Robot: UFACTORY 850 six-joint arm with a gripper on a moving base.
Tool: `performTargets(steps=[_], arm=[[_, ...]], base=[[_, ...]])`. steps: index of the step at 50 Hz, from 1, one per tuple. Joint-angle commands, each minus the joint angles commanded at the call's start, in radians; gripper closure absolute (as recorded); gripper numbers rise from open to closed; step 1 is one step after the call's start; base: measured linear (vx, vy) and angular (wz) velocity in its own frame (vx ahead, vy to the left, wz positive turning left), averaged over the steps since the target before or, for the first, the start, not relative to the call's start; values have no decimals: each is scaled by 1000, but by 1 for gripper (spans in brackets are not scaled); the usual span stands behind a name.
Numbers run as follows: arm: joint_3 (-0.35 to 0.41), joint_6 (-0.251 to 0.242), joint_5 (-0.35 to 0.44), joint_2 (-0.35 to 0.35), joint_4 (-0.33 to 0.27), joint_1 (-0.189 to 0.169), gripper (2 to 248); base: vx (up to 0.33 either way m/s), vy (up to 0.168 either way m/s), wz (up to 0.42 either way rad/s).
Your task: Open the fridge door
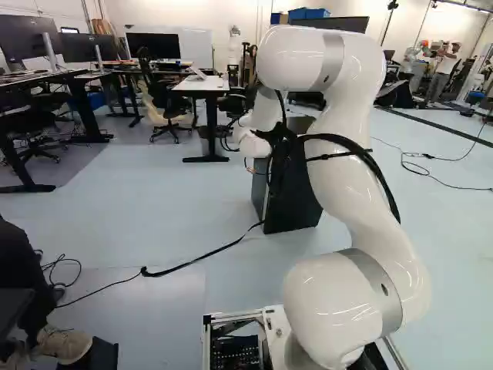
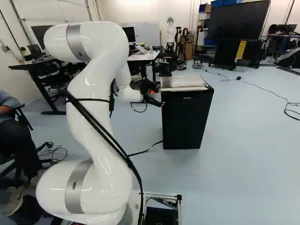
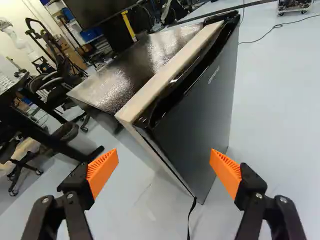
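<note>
The fridge (image 2: 187, 117) stands upright on the floor ahead of the base, its door (image 3: 205, 107) apparently shut, and the jaws are wide apart near its upper part, holding nothing. The first trouble I'd expect is a poor approach: the wrist sits tilted to the fridge, so driving straight ahead could send one of the orange pads (image 3: 104, 172) into the fridge's front corner instead of behind the door's edge. The dark recess (image 3: 182, 87) along the top of the door looks like the likeliest hold, but it seems narrow; a fingertip that comes in too high would probably scrape the pale strip (image 3: 167, 75) beside it on the fridge's top. If the hold is shallow, smooth material could let the pads slip as the seal resists. If it is firm, the whole fridge might slide or tip towards the base before the door gives. I can't tell which side is hinged, so pulling along the wrong arc could bind the wrist. The black cord (image 1: 185, 264) at the fridge's foot may drag, and the arm's loose cables (image 2: 103, 130) could snag on the fridge's corner or the swinging door.
</note>
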Motion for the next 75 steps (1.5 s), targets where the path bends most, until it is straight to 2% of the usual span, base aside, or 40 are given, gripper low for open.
performTargets(steps=[5,9,32,36,46,75], arm=[[0,-2,0,-1,0,0,3],[0,-25,0,-2,0,0,3],[-1,-253,0,-2,1,0,3],[-1,-278,0,-2,1,0,3],[-1,-293,0,-2,1,0,3],[-20,-294,0,-15,1,-4,3]], base=[[0,0,0],[0,0,0],[0,0,0],[0,0,0],[0,0,0],[0,0,0]])
